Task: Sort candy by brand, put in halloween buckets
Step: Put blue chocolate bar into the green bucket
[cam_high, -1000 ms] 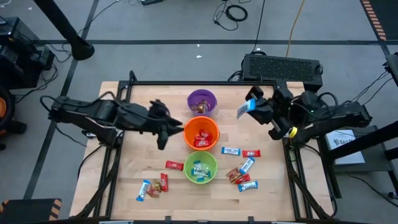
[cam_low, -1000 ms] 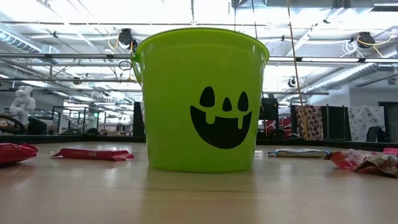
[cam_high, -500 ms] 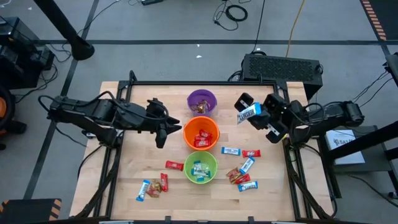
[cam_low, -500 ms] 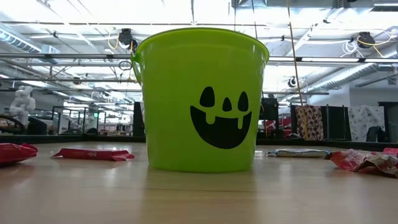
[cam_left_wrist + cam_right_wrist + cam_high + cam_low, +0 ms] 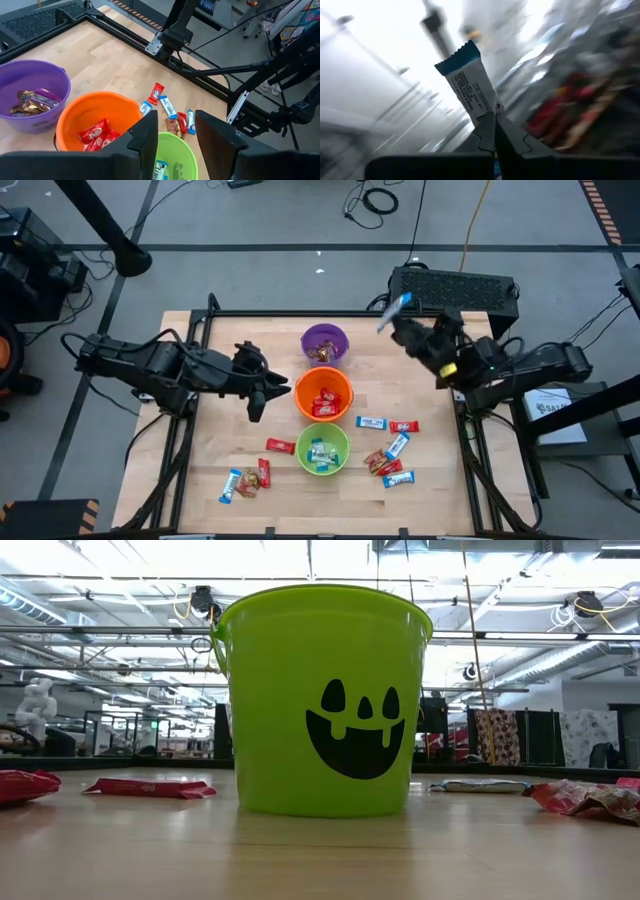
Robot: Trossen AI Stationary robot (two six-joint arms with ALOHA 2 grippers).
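Note:
Three buckets stand in a row along the table's middle: purple [image 5: 324, 343] farthest, orange [image 5: 323, 394] in the middle, light green [image 5: 321, 448] nearest, each with candy inside. The green bucket [image 5: 320, 700] fills the low view. Loose candy lies right of the green bucket [image 5: 388, 448] and left of it [image 5: 248, 477]. My right gripper [image 5: 402, 323] is raised right of the purple bucket, near the table's far edge, shut on a blue-and-white bar [image 5: 395, 311]. My left gripper [image 5: 176, 135] hovers open just left of the orange bucket [image 5: 95, 122], holding nothing. My right gripper pinches the blue-and-white bar near its middle between its two fingertips [image 5: 487, 131]. The bar is lifted clear and sticks out beyond the fingers, one crimped end [image 5: 457, 56] pointing away from the gripper.
A black rail frame [image 5: 300, 313] borders the table's far edge and sides. A dark keyboard-like box [image 5: 455, 288] sits beyond the far right corner. In the low view flat wrappers lie on the wood left [image 5: 148, 787] and right [image 5: 585, 798] of the green bucket.
My right gripper has swung toward the table's far edge, tipping its fingers upward, still shut on the blue-and-white bar, which now stands farther from the loose candy. The buckets and loose candy have stayed put.

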